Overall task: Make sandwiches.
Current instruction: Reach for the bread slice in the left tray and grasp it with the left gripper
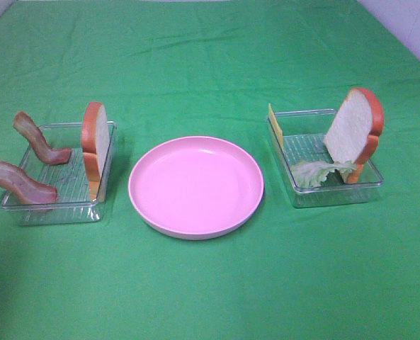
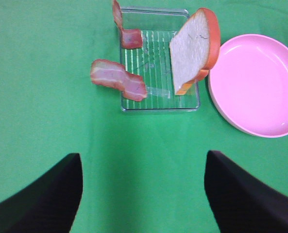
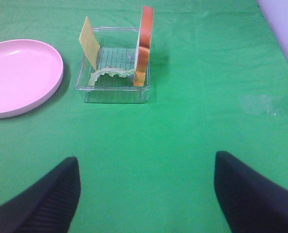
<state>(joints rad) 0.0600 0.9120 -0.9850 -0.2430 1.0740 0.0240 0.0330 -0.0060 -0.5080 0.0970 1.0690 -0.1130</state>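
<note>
Between two clear trays on green cloth (image 1: 210,57): round pink plate (image 1: 195,185). Inside left tray (image 1: 54,212): left bread slice (image 1: 96,138) standing on edge against the wall nearest the plate, far bacon strip (image 1: 40,142) and near bacon strip (image 1: 18,183) draped over the opposite rim, outer ends sticking out past it. Inside right tray (image 1: 337,195): cheese square (image 1: 275,126) propped upright at the plate-side wall, right bread slice (image 1: 355,131) leaning at the far side, lettuce leaf (image 1: 316,172) lying flat between them. Over the cloth, short of its tray, left gripper (image 2: 141,158) spread wide, gripping nothing. Well back from its tray, right gripper (image 3: 146,158) likewise wide apart, nothing between the fingers. All sandwich parts in the trays, none on the plate.
</note>
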